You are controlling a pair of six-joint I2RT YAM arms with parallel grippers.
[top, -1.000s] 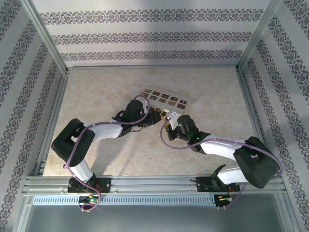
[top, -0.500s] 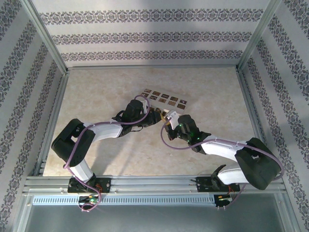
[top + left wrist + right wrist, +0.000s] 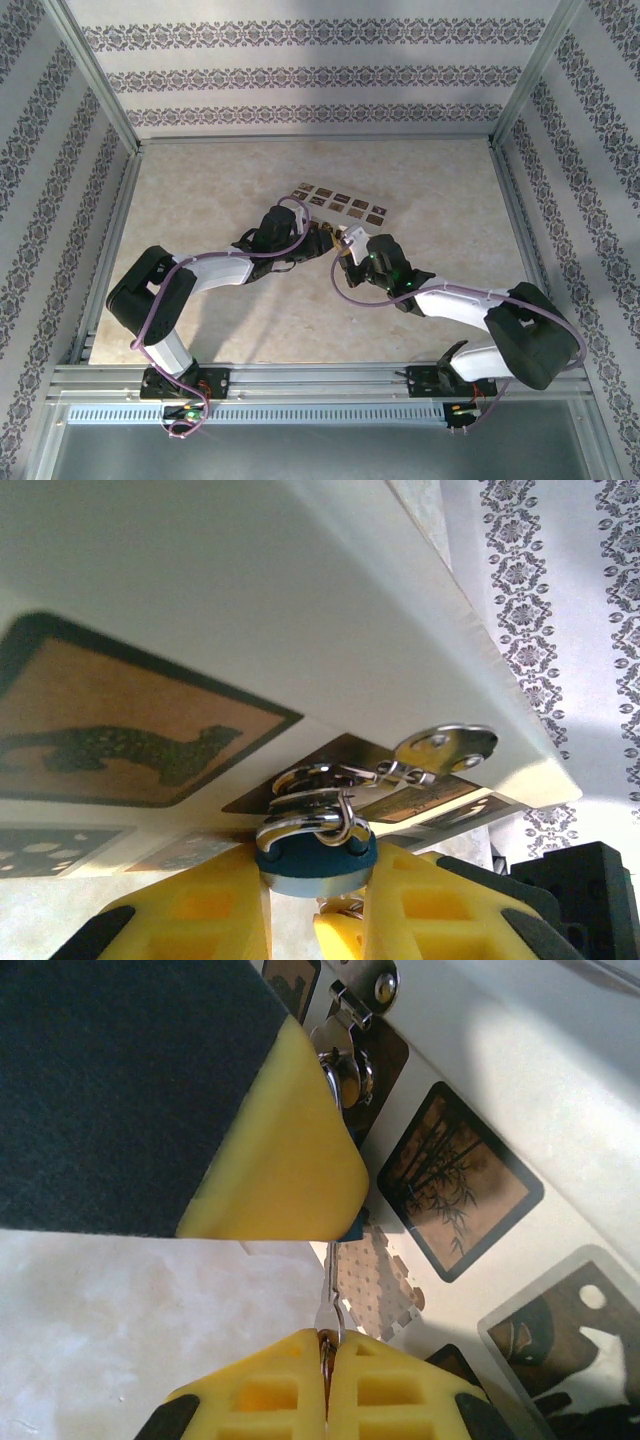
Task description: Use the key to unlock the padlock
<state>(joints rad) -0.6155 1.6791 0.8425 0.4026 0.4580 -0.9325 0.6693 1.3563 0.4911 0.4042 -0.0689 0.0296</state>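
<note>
Papered walls on three sides, white with horizontal bands of dark floral pattern. Silvery frame posts rising at the back corners. Cream, marbled tabletop, evenly lit. Metal rails and a perforated strip along the near edge. Up and to the right of the left fingers, the same patterned wall, with a brighter streak of light across it. Left of the right fingers, bare marbled tabletop in soft light.
</note>
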